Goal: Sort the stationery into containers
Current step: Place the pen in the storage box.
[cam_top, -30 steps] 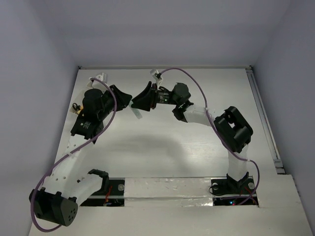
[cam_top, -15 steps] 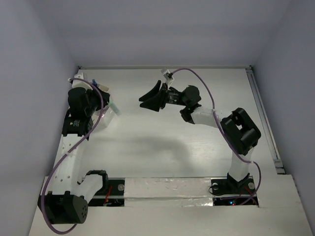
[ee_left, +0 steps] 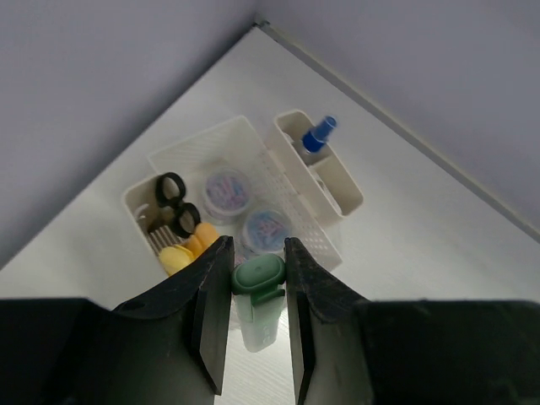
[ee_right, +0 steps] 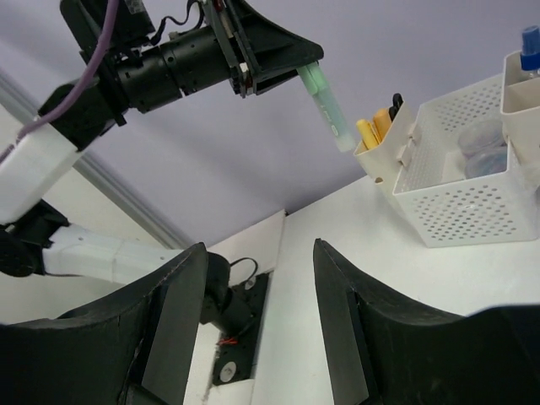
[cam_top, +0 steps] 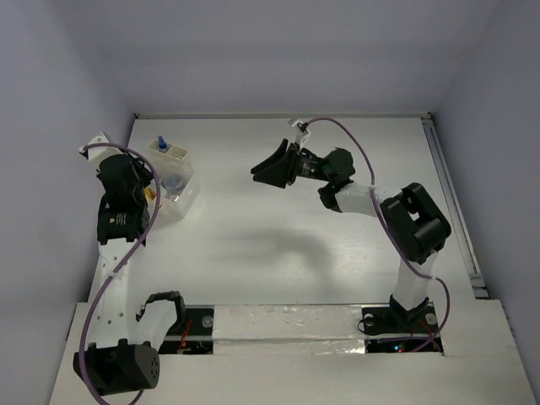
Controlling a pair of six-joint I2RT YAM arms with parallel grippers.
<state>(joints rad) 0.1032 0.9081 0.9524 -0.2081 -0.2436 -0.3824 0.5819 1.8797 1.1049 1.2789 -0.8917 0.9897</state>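
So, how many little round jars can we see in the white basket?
2. Both lie in the basket's large compartment: one jar next to the scissors, the other jar just beyond the green marker. The marker may hide more.

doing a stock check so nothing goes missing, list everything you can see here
basket: 1, off-white, perforated, far left of table, small holder at each end
round jars: 2, clear, inside basket
scissors: 1, black handles, in one end holder
markers: yellow and orange, count unclear, beside scissors
small bottle: 1, blue cap, in opposite end holder
green marker: 1, held above basket
table: 1, white
left hand: shut on green marker
right hand: open, empty
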